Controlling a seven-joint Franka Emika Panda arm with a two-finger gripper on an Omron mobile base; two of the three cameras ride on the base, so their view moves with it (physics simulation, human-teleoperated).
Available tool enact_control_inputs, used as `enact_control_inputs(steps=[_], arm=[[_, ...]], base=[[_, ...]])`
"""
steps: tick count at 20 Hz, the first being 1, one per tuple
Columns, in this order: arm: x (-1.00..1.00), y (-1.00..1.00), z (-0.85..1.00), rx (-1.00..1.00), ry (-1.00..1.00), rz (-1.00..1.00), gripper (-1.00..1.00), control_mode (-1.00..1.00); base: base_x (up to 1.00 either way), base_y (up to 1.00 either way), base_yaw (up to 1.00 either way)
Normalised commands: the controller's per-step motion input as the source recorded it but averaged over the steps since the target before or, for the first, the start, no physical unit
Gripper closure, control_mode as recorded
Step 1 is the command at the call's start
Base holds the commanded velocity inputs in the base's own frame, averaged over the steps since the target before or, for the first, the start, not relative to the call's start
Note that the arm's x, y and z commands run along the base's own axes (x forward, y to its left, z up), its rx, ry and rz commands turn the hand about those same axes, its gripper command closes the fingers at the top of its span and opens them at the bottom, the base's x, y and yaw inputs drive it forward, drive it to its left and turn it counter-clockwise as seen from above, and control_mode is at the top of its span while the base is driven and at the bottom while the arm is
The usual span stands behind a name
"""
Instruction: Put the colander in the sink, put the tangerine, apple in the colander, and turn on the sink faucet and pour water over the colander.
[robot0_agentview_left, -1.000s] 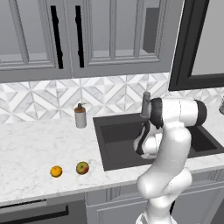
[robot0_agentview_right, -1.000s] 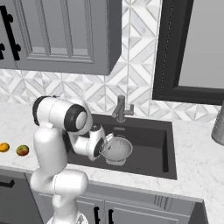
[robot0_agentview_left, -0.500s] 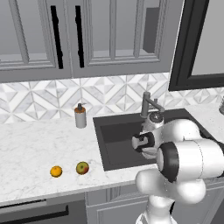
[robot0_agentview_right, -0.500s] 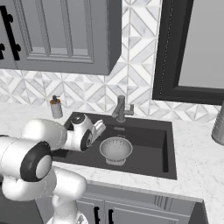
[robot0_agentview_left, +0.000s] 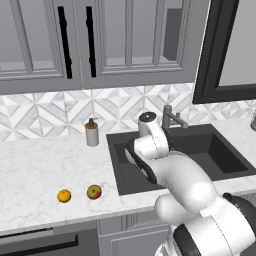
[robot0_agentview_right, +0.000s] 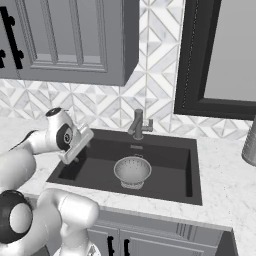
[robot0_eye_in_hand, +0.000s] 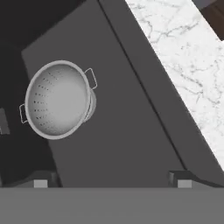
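colander (robot0_agentview_right: 132, 170) silver-grey, perforated | sink (robot0_agentview_right: 175, 155) dark grey | tangerine (robot0_agentview_left: 63, 195) orange | apple (robot0_agentview_left: 94, 191) red, yellow-green

Metal colander, matt sink, marble bench
The colander (robot0_eye_in_hand: 57, 99) is perforated silver-grey metal (softly shiny); the sink (robot0_agentview_right: 165, 155) matt dark grey; the bench (robot0_agentview_left: 35, 175) smooth white veined marble.

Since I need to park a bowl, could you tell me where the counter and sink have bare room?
Bare marble lies between the soap dispenser and the tangerine and apple. The sink floor beside the colander is free. It is tightest near the sink faucet.
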Motion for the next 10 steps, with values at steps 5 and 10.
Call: enact_control_inputs(steps=[5, 10], arm=[[-0.75, 0.61, 0.50, -0.09, 0.17, 0.26, -1.00, -1.00], [-0.72, 0.34, 0.20, -0.01, 0.02, 0.33, -1.00, -1.00]], base=[[0.00, 0.00, 0.00], [0.00, 0.00, 0.00]])
